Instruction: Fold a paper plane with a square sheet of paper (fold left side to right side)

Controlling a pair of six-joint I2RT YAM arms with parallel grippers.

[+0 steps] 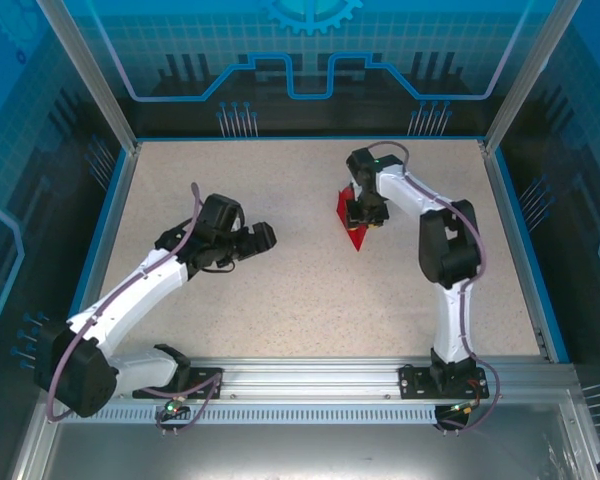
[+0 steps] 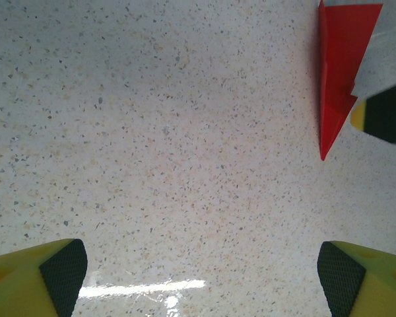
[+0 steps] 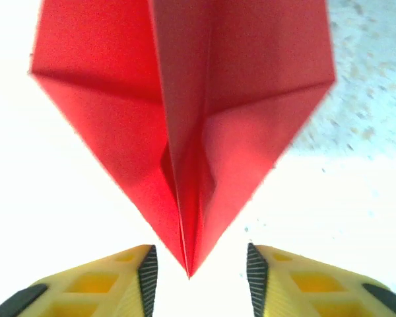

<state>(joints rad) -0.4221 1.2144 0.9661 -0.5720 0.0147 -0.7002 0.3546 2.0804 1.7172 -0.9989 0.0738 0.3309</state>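
Observation:
The square sheet of paper (image 1: 351, 226) is bright red and folded into a pointed paper plane shape with a centre crease. It lies on the table at the right of centre. In the right wrist view the paper (image 3: 185, 99) fans out from a sharp tip that sits between my right gripper's (image 3: 201, 277) fingers (image 3: 147, 277). Both pads stand clear of the tip, so the gripper is open. From above, the right gripper (image 1: 365, 213) hovers over the paper. My left gripper (image 1: 265, 237) is open wide over bare table, well left of the paper (image 2: 336, 66).
The speckled tabletop (image 1: 300, 290) has blue borders and dark, patterned walls on the left, right and back, and a metal rail at the front. A finger of the right gripper (image 2: 386, 112) shows at the right edge of the left wrist view, beside the paper's tip.

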